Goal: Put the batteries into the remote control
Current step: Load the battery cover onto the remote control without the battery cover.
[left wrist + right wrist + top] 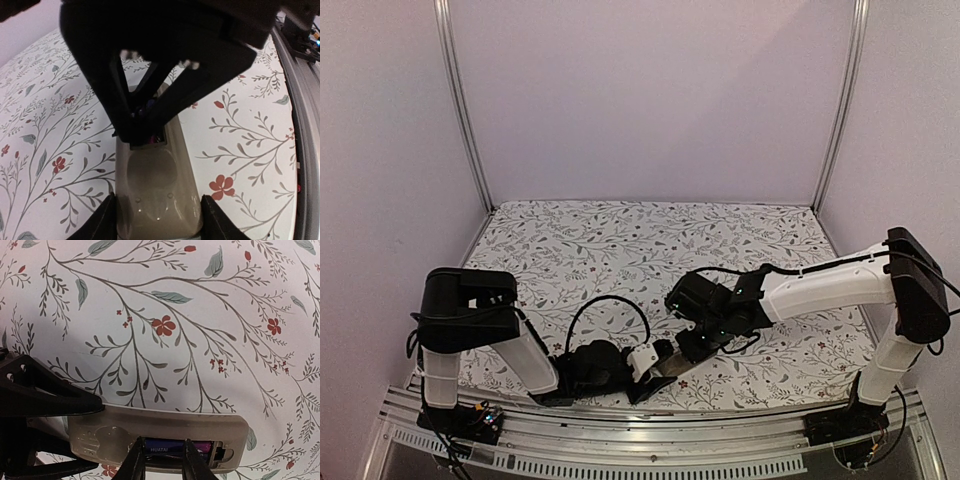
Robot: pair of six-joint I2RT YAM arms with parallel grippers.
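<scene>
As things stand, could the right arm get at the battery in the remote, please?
Probably yes: the right end effector is at the open recess of the remote, fingers in front of the battery, and the left end effector grips the other end, clear of it.

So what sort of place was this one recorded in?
Probably a lab robot cell, not a home: plain pale walls framed by metal posts, a flower-print cloth as the work surface, and a slotted metal rail along the near edge.
</scene>
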